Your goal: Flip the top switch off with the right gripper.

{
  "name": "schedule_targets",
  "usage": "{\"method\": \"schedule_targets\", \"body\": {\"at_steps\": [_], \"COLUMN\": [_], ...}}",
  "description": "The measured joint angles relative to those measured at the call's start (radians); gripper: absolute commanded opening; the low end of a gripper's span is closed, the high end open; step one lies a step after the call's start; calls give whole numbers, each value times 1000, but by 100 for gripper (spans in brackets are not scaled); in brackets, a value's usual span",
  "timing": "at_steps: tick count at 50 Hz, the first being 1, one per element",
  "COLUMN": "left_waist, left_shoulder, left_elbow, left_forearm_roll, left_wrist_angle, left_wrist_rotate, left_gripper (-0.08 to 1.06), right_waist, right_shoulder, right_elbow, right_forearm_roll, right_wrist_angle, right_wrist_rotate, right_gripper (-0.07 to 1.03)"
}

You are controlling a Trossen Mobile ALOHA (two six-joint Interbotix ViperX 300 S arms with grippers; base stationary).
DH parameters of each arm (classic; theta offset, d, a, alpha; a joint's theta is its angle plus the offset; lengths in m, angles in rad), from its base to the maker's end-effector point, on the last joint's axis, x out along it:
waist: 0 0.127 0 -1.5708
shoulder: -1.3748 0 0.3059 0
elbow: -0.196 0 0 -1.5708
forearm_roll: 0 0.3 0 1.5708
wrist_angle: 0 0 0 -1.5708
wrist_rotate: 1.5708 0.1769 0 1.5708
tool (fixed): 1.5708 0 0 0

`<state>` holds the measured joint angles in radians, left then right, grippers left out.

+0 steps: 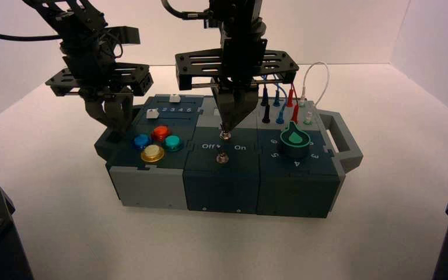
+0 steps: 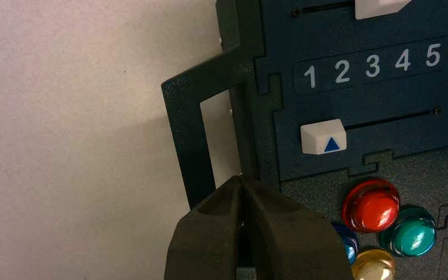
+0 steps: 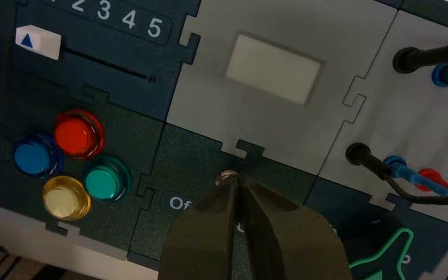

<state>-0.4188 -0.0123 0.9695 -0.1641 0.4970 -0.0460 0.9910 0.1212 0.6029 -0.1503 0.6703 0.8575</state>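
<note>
The top switch [image 1: 226,136] is a small silver toggle in the dark middle panel, just beyond the "Off" and "On" lettering. My right gripper [image 1: 226,129] comes straight down over it, fingers shut to a point. In the right wrist view its tips [image 3: 237,182] rest at the switch's silver collar [image 3: 228,177] and hide the lever, so I cannot tell the lever's position or whether they touch it. A second, like toggle [image 1: 222,157] stands nearer the box's front. My left gripper [image 1: 115,125] hangs shut over the box's left handle [image 2: 186,134], holding nothing.
Red [image 1: 161,132], blue [image 1: 142,141], teal [image 1: 172,142] and yellow [image 1: 152,153] buttons sit left of the switches. White sliders [image 2: 323,137] lie behind them by a 1-5 scale. A green-pointer dial [image 1: 295,140] and plugged wires [image 1: 280,102] are on the right.
</note>
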Motion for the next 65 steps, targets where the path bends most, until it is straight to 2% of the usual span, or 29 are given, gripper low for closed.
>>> {"method": "schedule_targets", "body": {"at_steps": [26, 40, 49, 65], "left_waist": [0, -2, -3, -8], "left_shoulder": [-9, -15, -25, -61], "left_elbow": [9, 8, -3, -11], "left_forearm_roll": [3, 2, 12, 37], "left_wrist_angle": [-11, 0, 37, 115], "left_wrist_rotate": [0, 0, 0, 11], "left_gripper": [-3, -3, -3, -3], "right_waist": [9, 43, 48, 48], "right_shoulder": [-5, -74, -120, -172], "right_elbow": [-5, -12, -11, 35], "right_forearm_roll": [3, 0, 3, 17], "right_wrist_angle": [15, 40, 51, 55], "right_wrist_rotate": [0, 0, 0, -2], "right_gripper": [-3, -3, -3, -3]}}
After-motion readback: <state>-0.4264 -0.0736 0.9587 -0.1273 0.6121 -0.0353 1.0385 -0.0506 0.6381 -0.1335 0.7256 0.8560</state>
